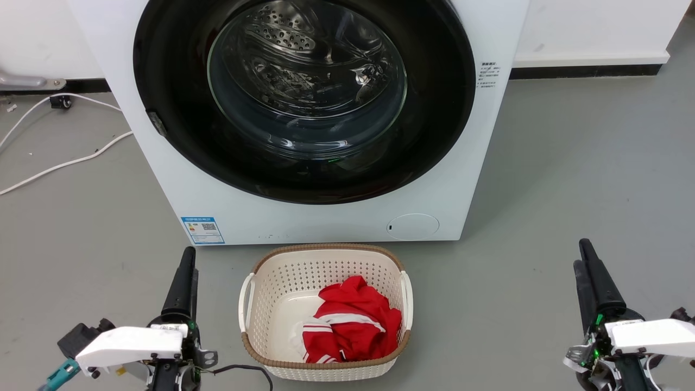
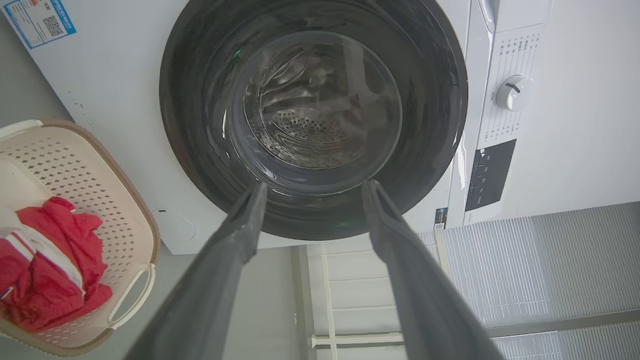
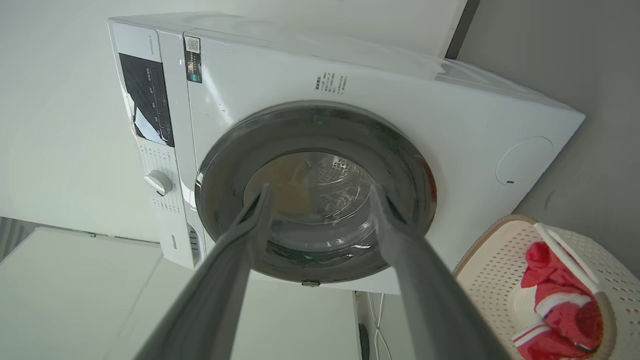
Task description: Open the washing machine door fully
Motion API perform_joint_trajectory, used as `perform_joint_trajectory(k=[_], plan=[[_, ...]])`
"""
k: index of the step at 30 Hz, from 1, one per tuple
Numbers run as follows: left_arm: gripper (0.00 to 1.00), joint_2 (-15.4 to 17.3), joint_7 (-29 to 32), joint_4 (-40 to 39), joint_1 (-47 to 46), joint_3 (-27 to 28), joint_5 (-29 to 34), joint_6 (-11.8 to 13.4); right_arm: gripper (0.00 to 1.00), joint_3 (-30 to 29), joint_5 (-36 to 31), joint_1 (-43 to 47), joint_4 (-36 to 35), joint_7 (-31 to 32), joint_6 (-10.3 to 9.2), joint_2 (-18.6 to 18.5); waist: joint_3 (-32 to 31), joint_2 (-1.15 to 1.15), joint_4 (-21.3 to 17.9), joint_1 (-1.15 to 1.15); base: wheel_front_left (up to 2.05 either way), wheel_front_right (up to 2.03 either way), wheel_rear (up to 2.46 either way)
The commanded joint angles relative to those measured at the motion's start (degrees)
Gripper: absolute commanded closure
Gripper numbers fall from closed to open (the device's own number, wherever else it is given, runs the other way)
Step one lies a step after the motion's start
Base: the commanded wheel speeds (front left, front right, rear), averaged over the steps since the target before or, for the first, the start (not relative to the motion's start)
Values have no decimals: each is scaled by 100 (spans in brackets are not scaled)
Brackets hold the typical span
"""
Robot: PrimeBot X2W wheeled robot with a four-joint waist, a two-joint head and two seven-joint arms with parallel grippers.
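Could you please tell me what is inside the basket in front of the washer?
A crumpled red garment with white stripes lies in the basket. Whatever is beneath the garment is covered.

Glossy black washing machine door [image 1: 179, 125] sits closed on white washing machine [image 1: 304, 217].

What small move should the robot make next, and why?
Probably lift the right hand toward the right rim of the washing machine door: it is shut, the hand sits open and low, and the metal piece on its left edge looks like a hinge.
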Motion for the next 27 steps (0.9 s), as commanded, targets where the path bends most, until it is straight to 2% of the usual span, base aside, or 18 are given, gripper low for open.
perform_joint_trajectory(k=[1,5,9,13,14,21,27], plan=[[0,27,-75,-216,-127,26,327,-7,0,21,-434,-53,-210,-67,8,-7,0,0,-1,0,0,0,0],[0,19,-168,-377,-119,5,804,-8,0,48,-1128,-28,-377,-156,8,0,-6,0,-3,0,0,0,0],[0,34,-382,-579,-77,-19,2021,-10,0,125,-2629,73,-601,-364,9,15,-26,0,-14,0,0,0,0],[0,38,-460,-589,-35,-13,2562,-11,0,142,-3230,121,-620,-440,9,21,-36,0,-27,0,0,0,0],[0,51,-519,-590,-7,-23,2965,-11,0,158,-3568,145,-617,-490,9,26,-42,0,-42,0,0,0,0],[0,36,-646,-679,16,-22,3792,20,0,204,-4190,179,-705,-535,10,36,-42,0,-58,0,0,0,0],[0,25,-733,-703,54,-26,4207,34,0,228,-4655,217,-790,-564,10,43,-42,0,-62,0,0,0,0]])
